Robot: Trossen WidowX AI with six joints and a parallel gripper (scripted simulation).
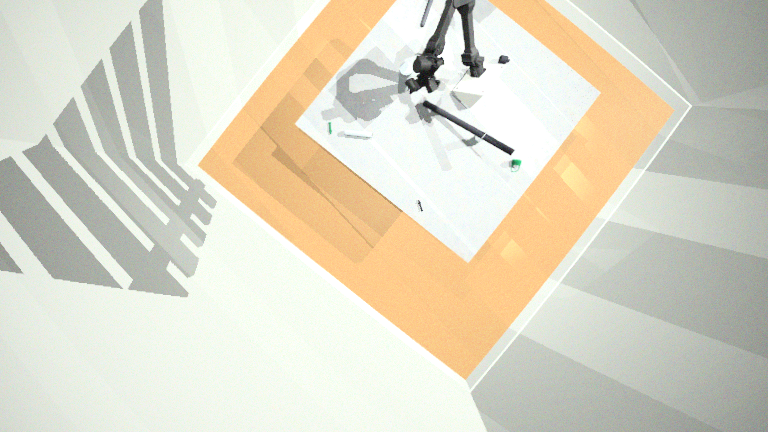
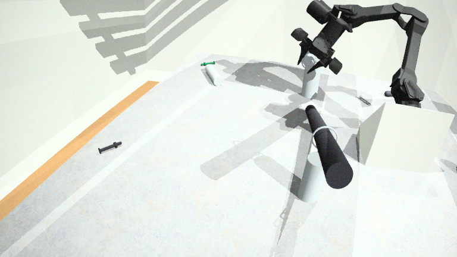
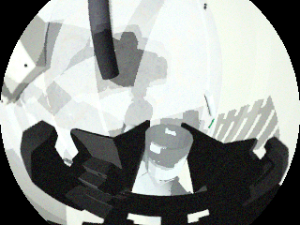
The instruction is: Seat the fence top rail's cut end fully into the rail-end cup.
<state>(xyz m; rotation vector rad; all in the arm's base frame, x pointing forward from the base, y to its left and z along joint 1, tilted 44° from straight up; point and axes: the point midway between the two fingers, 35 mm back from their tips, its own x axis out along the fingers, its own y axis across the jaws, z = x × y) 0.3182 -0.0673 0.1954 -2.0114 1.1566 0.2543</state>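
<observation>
The dark rail (image 1: pixel 467 126) (image 2: pixel 324 143) (image 3: pixel 101 42) runs through the loop cap's ring (image 2: pixel 324 126) above the small white post (image 2: pixel 310 181). Its cut end stands clear of the rail-end cup (image 2: pixel 307 60) (image 3: pixel 169 141), with a gap between them. The cup is near the top of the big white post (image 2: pixel 309 87), its mouth facing the rail side. My gripper (image 1: pixel 423 88) (image 2: pixel 303 68) (image 3: pixel 165 125) is partly closed, one finger on each side of the cup, and looks shut on it. The fingers are away from the rail. The brace band and post cap are mostly hidden by the gripper.
A white block (image 2: pixel 409 136) stands before the arm's base. A white cylinder (image 1: pixel 357 134) (image 2: pixel 212 74), a green bolt (image 1: pixel 330 128) (image 2: pixel 208 63) and a dark bolt (image 1: pixel 419 205) (image 2: pixel 110 147) lie on the table. A green part (image 1: pixel 515 164) is beyond the rail's far end.
</observation>
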